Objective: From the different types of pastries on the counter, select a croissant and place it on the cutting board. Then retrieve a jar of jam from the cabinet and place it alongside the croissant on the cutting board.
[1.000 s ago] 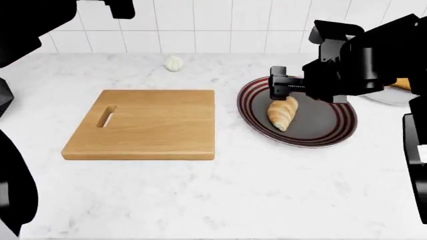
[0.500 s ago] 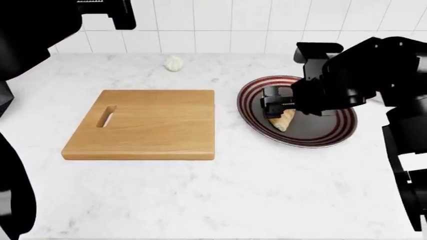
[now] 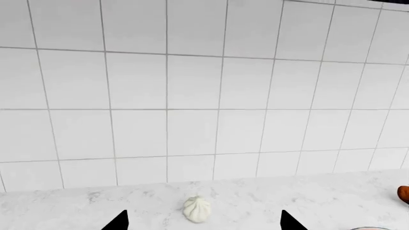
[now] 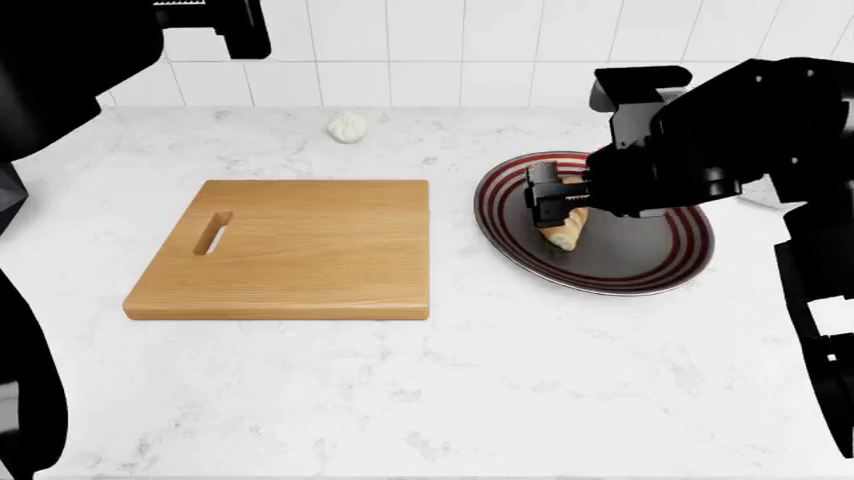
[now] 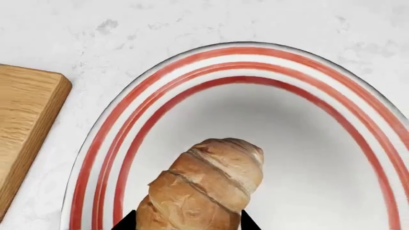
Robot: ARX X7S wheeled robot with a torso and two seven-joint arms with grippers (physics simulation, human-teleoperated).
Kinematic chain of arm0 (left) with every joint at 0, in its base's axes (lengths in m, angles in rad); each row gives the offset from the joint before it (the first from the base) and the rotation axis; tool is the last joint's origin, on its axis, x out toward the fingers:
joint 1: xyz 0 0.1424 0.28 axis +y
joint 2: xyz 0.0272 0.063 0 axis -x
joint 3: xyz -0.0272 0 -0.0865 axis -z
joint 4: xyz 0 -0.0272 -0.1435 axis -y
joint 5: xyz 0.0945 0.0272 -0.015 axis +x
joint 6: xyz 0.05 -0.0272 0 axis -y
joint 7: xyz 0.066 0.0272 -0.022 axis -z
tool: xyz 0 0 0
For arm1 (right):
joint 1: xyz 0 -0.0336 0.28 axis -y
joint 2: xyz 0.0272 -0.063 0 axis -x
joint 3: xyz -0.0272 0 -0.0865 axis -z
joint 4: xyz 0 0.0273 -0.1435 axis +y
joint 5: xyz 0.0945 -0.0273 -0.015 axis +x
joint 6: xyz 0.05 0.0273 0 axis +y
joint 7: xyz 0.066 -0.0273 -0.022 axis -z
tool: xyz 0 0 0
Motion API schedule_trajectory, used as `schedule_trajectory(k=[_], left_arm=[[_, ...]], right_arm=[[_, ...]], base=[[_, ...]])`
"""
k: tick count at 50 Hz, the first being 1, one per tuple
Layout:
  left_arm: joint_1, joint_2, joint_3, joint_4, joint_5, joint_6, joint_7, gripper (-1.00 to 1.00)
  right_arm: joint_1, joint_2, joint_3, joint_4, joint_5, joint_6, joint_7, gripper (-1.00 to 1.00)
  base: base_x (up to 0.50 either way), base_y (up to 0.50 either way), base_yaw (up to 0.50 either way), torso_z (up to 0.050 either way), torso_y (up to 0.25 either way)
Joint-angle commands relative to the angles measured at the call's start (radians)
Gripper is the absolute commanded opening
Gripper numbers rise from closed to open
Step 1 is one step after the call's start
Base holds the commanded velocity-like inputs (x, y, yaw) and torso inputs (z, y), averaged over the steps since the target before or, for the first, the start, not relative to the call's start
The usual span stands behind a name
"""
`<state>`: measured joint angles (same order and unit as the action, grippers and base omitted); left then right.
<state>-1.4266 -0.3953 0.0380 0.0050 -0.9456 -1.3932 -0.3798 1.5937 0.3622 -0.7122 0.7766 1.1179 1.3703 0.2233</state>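
Note:
The croissant (image 4: 567, 230) is pale golden and ridged, over the dark red-ringed plate (image 4: 667, 255). My right gripper (image 4: 557, 200) is shut on it; in the right wrist view the croissant (image 5: 204, 184) fills the gap between both fingertips and casts a soft shadow on the plate (image 5: 102, 158). The light-wood cutting board (image 4: 307, 245) with its slot handle lies bare to the plate's left, and its corner shows in the right wrist view (image 5: 26, 110). My left gripper (image 3: 203, 223) is open and empty, held high near the tiled wall. The jar of jam is out of view.
A tiny white lump (image 4: 347, 126) sits on the white marble counter (image 4: 534, 380) by the back wall, and also shows in the left wrist view (image 3: 196, 209). A brown end, perhaps the baguette (image 3: 403, 193), shows at the edge. My right arm hides the counter's far right.
My right gripper came down onto the croissant, closed on it, and now holds it slightly higher over the plate. The left arm has hardly moved.

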Motion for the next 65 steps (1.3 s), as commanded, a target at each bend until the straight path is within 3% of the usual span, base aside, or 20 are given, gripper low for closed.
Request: schedule_trajectory(k=[1, 14, 22, 31, 35, 51, 65], left_arm=[[-0.011, -0.003, -0.009, 0.002, -0.019, -0.002, -0.014, 1.00], [-0.023, -0.011, -0.034, 0.019, -0.053, -0.025, -0.046, 1.00], [-0.022, -0.014, -0.031, 0.017, -0.058, -0.019, -0.049, 1.00], [-0.034, -0.034, -0.055, 0.034, -0.087, -0.055, -0.081, 1.00], [-0.042, -0.048, -0.069, 0.042, -0.105, -0.075, -0.097, 1.00], [-0.103, -0.111, -0.120, 0.070, -0.232, -0.162, -0.227, 1.00], [-0.185, -0.184, -0.108, 0.045, -0.465, -0.154, -0.399, 1.00]], right_arm=[[0.070, 0.001, -0.009, -0.021, -0.007, 0.003, -0.020, -1.00], [0.162, -0.130, -0.126, 0.087, -0.092, -0.120, -0.254, -1.00], [0.198, -0.358, -0.273, 0.411, -0.227, -0.346, -0.573, -1.00], [0.241, -0.362, -0.736, 0.302, 0.317, -0.518, -0.526, -1.00], [0.266, -0.362, -0.835, 0.237, 0.430, -0.569, -0.520, -1.00], [0.282, -0.362, -0.857, 0.081, 0.461, -0.665, -0.534, -1.00], [0.345, -0.362, -0.862, 0.032, 0.515, -0.730, -0.537, -1.00]], base=[[0.00, 0.00, 0.00, 0.000, 0.000], [0.00, 0.00, 0.00, 0.000, 0.000], [0.00, 0.00, 0.00, 0.000, 0.000], [0.00, 0.00, 0.00, 0.000, 0.000], [0.00, 0.00, 0.00, 0.000, 0.000], [0.00, 0.00, 0.00, 0.000, 0.000], [0.00, 0.00, 0.00, 0.000, 0.000]])
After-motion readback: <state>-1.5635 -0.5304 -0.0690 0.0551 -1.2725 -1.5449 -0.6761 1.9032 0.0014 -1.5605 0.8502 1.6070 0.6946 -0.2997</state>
